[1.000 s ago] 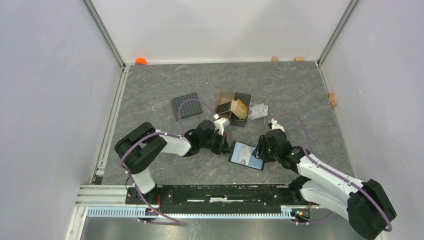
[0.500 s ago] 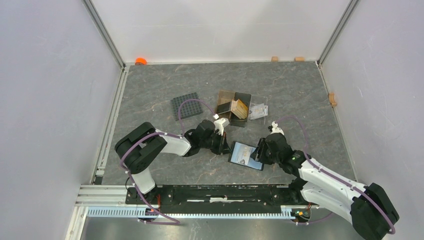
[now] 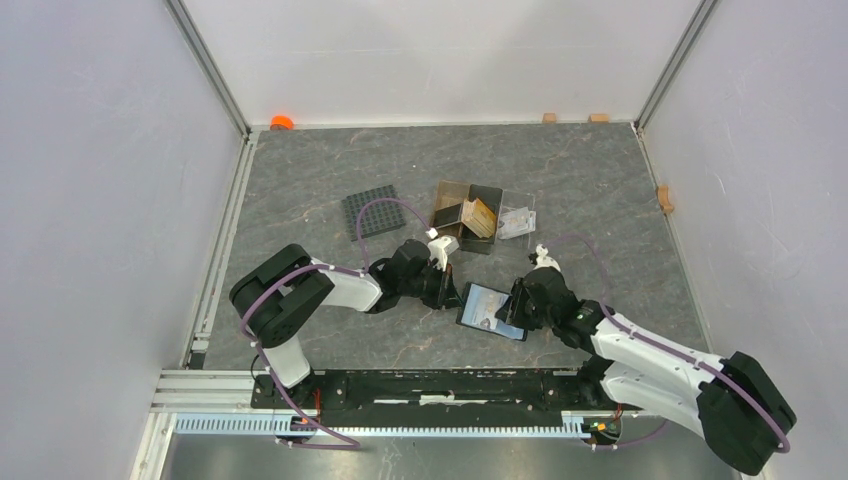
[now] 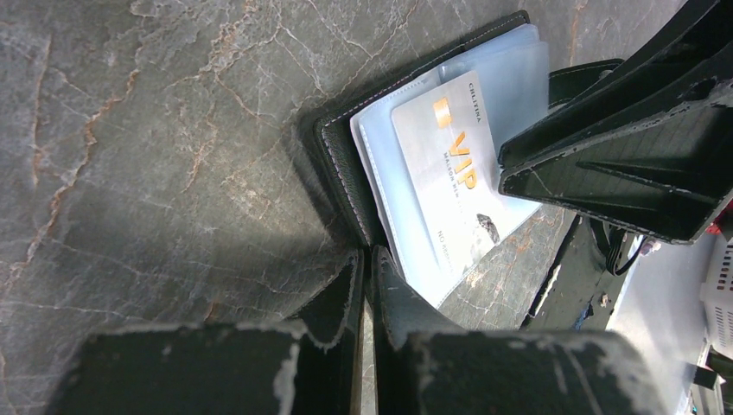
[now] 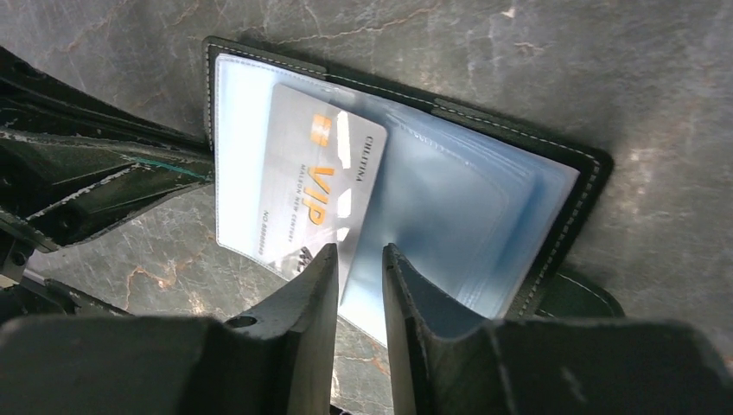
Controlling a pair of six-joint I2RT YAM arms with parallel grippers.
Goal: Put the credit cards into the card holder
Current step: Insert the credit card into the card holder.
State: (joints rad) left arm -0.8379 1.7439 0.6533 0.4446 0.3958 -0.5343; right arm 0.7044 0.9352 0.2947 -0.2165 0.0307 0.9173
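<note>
As the left arm (image 3: 330, 285) and right arm (image 3: 640, 350) reach low and inward over the table (image 3: 330, 160), the card holder (image 3: 490, 311) lies open between their wrists. The left gripper (image 4: 367, 259) is pressed together at the holder's edge — whether it nips anything is unclear. The right gripper (image 5: 356, 255) stands slightly parted, straddling the clear sleeve (image 5: 449, 216) edge beside a whitish VIP card (image 5: 315, 194).

A black gridded square mat (image 3: 372, 210) lies flat on the grey marbled table (image 3: 600, 170), left of centre. Just to its right stands a brown translucent compartment box (image 3: 450, 205), with a clear plastic tray (image 3: 529, 213) against its right side. A small orange object (image 3: 282, 122) sits in the far left corner. Two tan blocks (image 3: 549, 118) rest along the far edge, and another (image 3: 665, 197) sits at the right edge.
</note>
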